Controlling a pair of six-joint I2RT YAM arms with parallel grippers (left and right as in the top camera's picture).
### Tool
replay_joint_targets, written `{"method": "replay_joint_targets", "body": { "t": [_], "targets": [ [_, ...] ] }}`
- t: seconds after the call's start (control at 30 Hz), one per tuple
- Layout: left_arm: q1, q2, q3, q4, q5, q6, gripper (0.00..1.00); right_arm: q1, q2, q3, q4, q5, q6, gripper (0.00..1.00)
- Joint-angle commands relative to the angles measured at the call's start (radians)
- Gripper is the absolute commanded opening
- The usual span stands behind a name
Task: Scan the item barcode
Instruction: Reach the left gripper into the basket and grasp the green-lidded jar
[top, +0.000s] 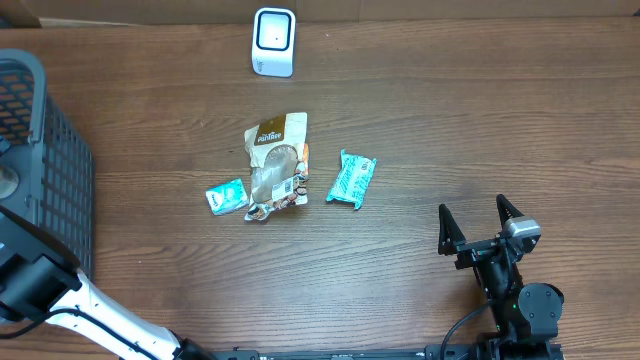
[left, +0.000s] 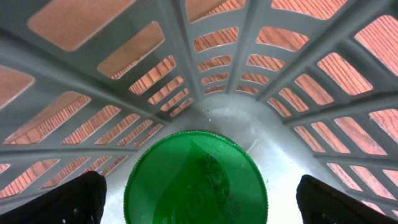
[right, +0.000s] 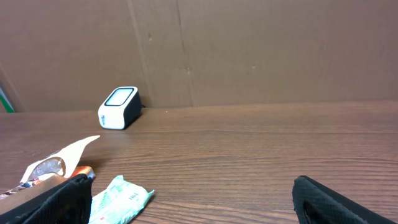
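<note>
Well off to the left of the wide-open right pincer (top: 471, 205) lies the brown pouch (top: 275, 165), beside a teal packet (top: 351, 179).

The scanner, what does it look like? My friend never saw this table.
Find the brown wooden table and look along its far edge, next to the cardboard wall. The scanner stands there alone, apart from the brown pouch in the middle. It is the only white box, with a rounded window on its face.
</note>
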Motion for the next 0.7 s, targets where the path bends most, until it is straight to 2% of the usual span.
{"method": "replay_joint_targets", "body": {
  "t": [0.0,0.1,0.27,0.3,0.33,0.37,0.4,0.43,0.67],
  "targets": [
    [-0.006,0.053,0.001,0.002,-0.013,0.033,1.0,-0.003,-0.007,-0.01,0.003,0.005,0.0,1.0],
    [-0.006,0.064,0.001,0.002,-0.013,0.033,0.98,-0.003,-0.007,-0.01,0.003,0.005,0.001,1.0],
    [-0.006,0.066,0.001,0.002,-0.012,0.032,0.89,-0.003,-0.007,-0.01,0.003,0.005,0.001,1.0],
    [-0.006,0.066,0.001,0.002,-0.011,0.032,0.84,-0.003,-0.007,-0.01,0.003,0.005,0.001,1.0],
    [-0.006,0.066,0.001,0.002,-0.002,0.031,0.71,-0.003,-0.007,-0.01,0.003,0.005,0.001,1.0],
    [-0.006,0.066,0.001,0.002,0.002,0.031,0.66,-0.003,-0.007,-0.01,0.003,0.005,0.001,1.0],
    [-0.006,0.066,0.001,0.001,0.005,0.025,0.55,-0.003,-0.007,-0.01,0.003,0.005,0.001,1.0],
    [-0.006,0.066,0.001,0.001,0.006,0.018,0.52,-0.003,-0.007,-0.01,0.003,0.005,0.001,1.0],
    [-0.006,0.052,0.017,-0.013,0.08,0.013,0.52,-0.003,-0.007,-0.01,0.003,0.005,0.001,1.0]
  ]
}}
